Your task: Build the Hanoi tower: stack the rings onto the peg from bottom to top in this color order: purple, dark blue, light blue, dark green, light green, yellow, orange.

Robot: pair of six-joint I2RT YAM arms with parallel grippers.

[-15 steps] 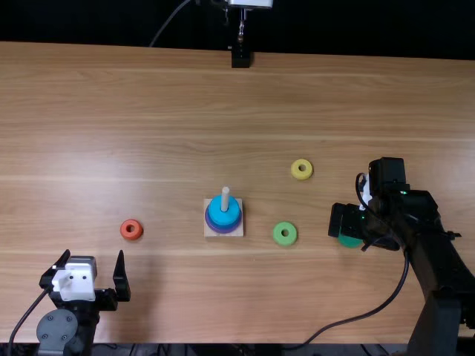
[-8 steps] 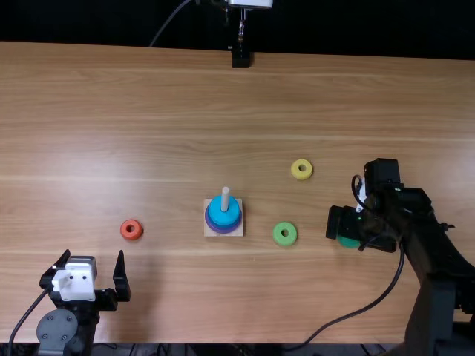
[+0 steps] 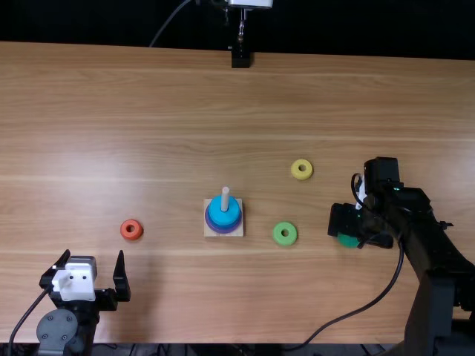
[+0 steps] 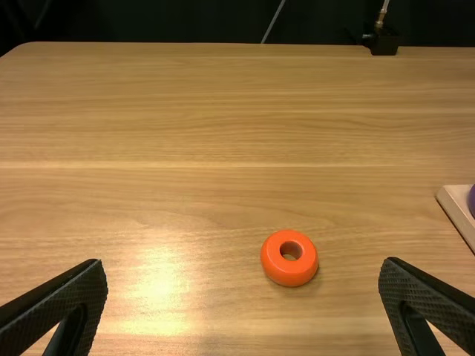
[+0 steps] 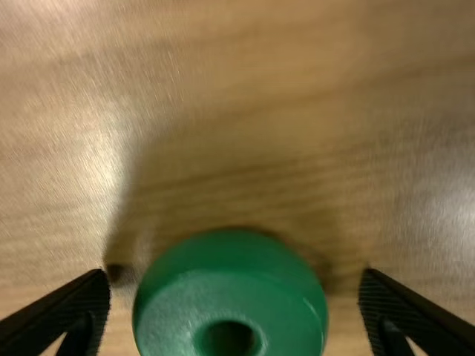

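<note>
1. Nearest is the left gripper (image 3: pixel 93 254), its fingers wide apart, with nothing between them.
2. The right gripper (image 5: pixel 234 274) has shifted only slightly in the last second; its fingers stand apart, around the dark green ring (image 5: pixel 230 293), which lies on the table. I judge this is aligning for the grasp.
3. Farther, the light blue ring (image 3: pixel 215 213) tops the stack on the peg (image 3: pixel 225 199), unchanged, so dark green should be next.
</note>
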